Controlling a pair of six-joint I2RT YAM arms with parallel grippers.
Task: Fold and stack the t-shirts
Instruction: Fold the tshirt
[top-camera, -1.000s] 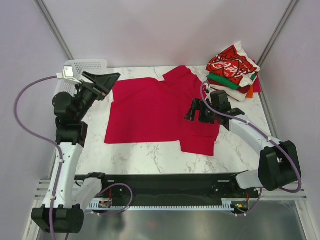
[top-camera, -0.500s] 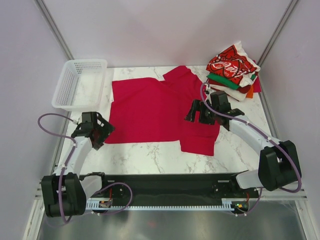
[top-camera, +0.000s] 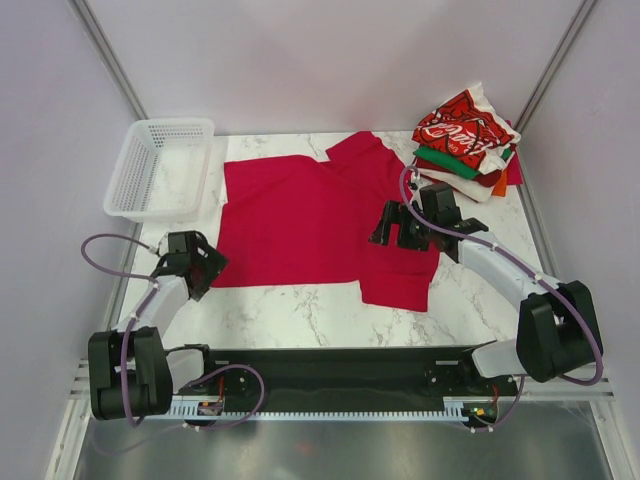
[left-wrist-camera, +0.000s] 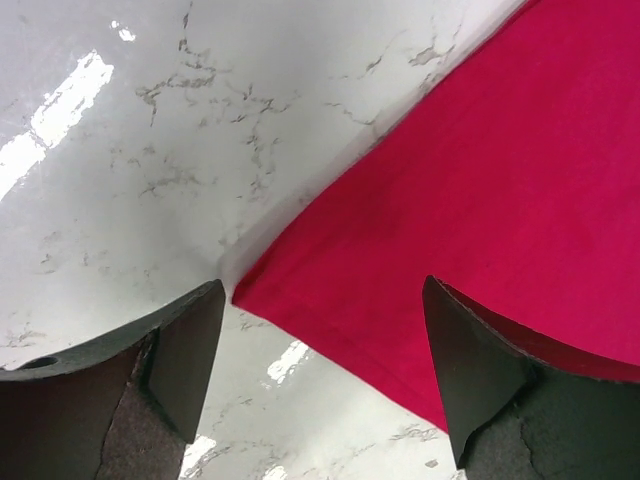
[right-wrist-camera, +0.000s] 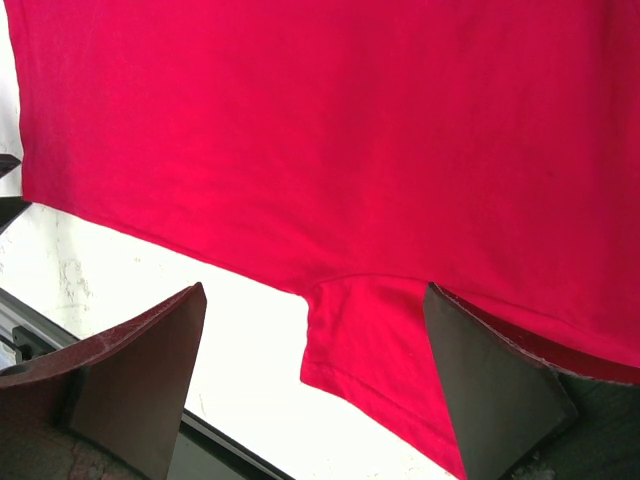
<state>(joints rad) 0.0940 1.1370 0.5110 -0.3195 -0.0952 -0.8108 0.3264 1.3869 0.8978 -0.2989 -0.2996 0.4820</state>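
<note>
A plain crimson-red t-shirt (top-camera: 300, 220) lies spread flat on the marble table, its near sleeve at the front right. My left gripper (top-camera: 205, 265) is open and empty, low at the shirt's near left hem corner (left-wrist-camera: 245, 292), which lies between its fingers. My right gripper (top-camera: 392, 226) is open and empty above the shirt's right side, over the near sleeve (right-wrist-camera: 380, 340). A stack of folded t-shirts (top-camera: 468, 140), topped by a red one with white script, sits at the back right corner.
A white mesh basket (top-camera: 160, 165) stands at the back left of the table. Bare marble (top-camera: 290, 310) runs along the near edge, behind the black rail. The booth's walls close in on both sides.
My left arm has swung down from beside the basket to the shirt's near left corner and then edged a little closer to it. The right arm has stayed put.
</note>
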